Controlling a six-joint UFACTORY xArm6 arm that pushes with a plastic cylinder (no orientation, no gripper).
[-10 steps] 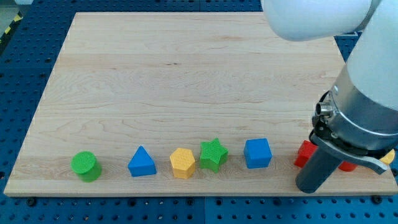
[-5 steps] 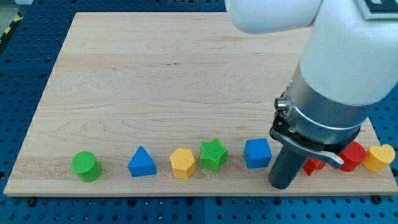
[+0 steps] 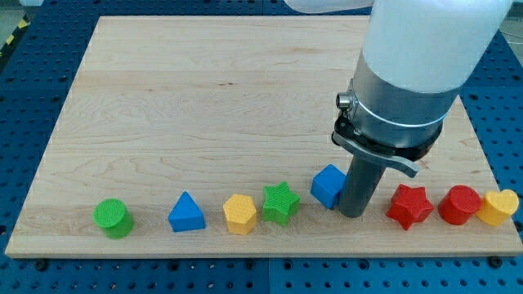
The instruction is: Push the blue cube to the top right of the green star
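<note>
Blue cube (image 3: 328, 185) touching my tip (image 3: 352, 213); rod upright.

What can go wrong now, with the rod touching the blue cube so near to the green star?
1. My tip presses the right side of the blue cube, so the push probably goes toward the view's left, and the cube may bump the green star beside it.
2. The cube looks turned, so an off-centre push may spin it away from the tip.
3. A displaced star could strike the yellow hexagon next to it.
</note>
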